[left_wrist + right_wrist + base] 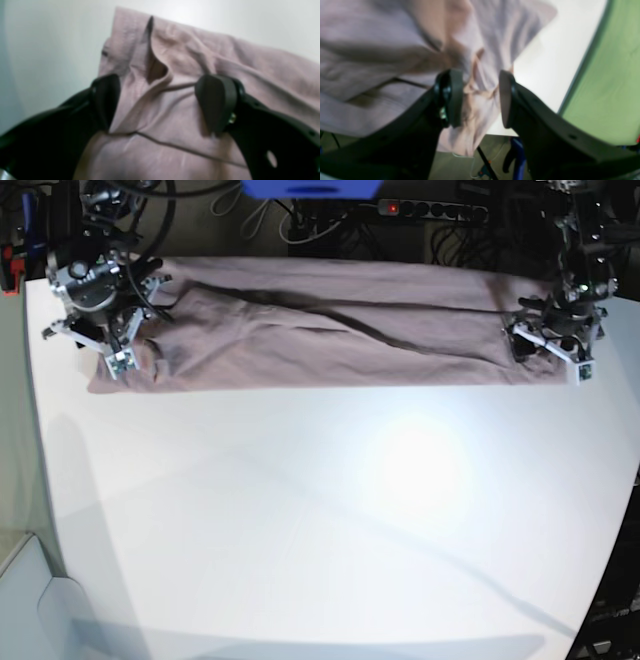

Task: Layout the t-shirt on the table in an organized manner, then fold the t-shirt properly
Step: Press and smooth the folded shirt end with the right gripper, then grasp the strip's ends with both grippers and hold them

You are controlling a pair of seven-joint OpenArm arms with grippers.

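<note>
The mauve-pink t-shirt [330,330] lies stretched in a long, creased band along the far edge of the white table [320,510]. My left gripper [548,355] is at the shirt's right end. In the left wrist view it [161,102] is open, its jaws wide apart just above wrinkled fabric [180,62] with a seam line. My right gripper [100,350] is at the shirt's left end. In the right wrist view it [480,97] is open, with a bunched fold of fabric [480,75] between its fingers. Some cloth there hangs over the table edge.
A power strip [430,210] with a red light, cables and a blue object [310,188] lie behind the table's far edge. A green surface [607,87] and a blue stand part [517,155] show beyond the table edge in the right wrist view.
</note>
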